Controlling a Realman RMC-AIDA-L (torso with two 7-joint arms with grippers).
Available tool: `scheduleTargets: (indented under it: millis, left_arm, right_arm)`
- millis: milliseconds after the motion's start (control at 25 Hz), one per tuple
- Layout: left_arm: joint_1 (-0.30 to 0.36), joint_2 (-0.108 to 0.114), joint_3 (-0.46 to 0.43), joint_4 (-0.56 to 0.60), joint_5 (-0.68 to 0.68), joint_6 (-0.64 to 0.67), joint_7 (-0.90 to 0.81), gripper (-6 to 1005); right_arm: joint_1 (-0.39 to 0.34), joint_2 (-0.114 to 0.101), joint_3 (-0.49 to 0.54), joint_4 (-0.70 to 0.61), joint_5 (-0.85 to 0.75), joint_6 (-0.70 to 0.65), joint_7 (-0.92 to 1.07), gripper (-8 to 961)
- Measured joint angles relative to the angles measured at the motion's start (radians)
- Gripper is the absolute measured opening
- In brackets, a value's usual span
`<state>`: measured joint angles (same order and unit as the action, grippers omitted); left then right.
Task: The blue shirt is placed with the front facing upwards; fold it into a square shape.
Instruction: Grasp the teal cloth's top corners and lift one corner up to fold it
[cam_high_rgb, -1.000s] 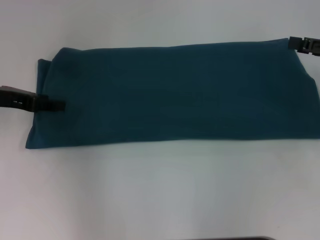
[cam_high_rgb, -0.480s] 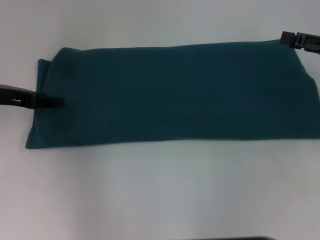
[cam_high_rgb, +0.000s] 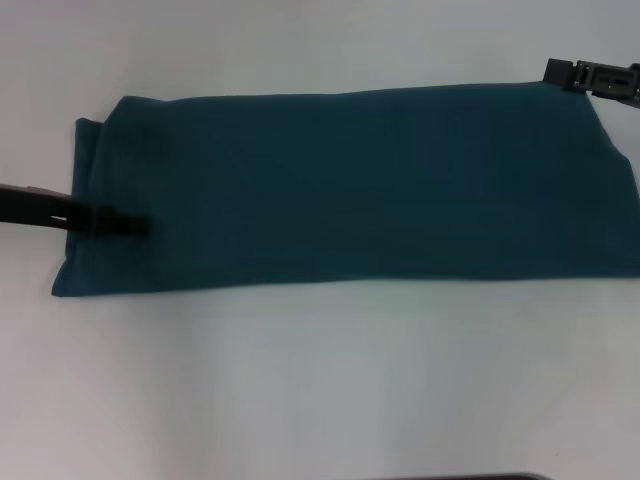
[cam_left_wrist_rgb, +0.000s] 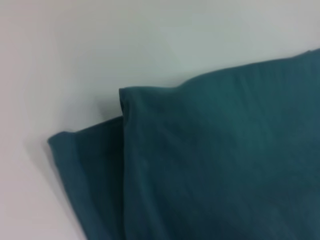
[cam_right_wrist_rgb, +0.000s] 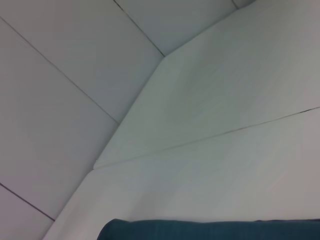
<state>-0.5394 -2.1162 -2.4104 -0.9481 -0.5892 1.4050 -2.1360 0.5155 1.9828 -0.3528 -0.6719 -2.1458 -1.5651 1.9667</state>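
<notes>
- Shirt: folded into a long band, lying flat on the white table. It runs from 9 o'clock to 3 o'clock across the upper half of the head view; the 3 o'clock end passes out of frame. The plain side is up and no lettering shows.
- At the 9 o'clock end a lower layer sticks out past the top layer as a narrow step. The left wrist view shows the same stepped corner, top layer over lower layer.
- Left gripper: enters from 9 o'clock, low and pointing steeply down, its tip over the shirt's short 9 o'clock edge, toward that edge's near half. The tip lies on or just above the cloth. It shows as one dark bar; cannot tell how far the fingers are parted, nor whether any cloth is gripped.
- Right gripper: at about 2 o'clock, at the shirt's far corner, tip at the far hem. Cannot tell contact or finger spacing.
- Right wrist view: only a thin strip of shirt along one border; the rest is table and pale wall panels.
</notes>
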Motion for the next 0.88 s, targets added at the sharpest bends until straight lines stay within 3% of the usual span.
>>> scheduleTargets:
  millis: [600, 880]
  left_arm:
    - [0.006, -0.008, 0.011, -0.096, -0.001, 0.05, -0.022, 582]
    - [0.008, -0.008, 0.011, -0.09, 0.027, 0.038, -0.032, 581]
  right_arm:
    - [0.007, 0.0, -0.02, 0.0, 0.005, 0.019, -0.011, 732]
    - [0.009, 0.0, -0.02, 0.0, 0.006, 0.021, -0.013, 732]
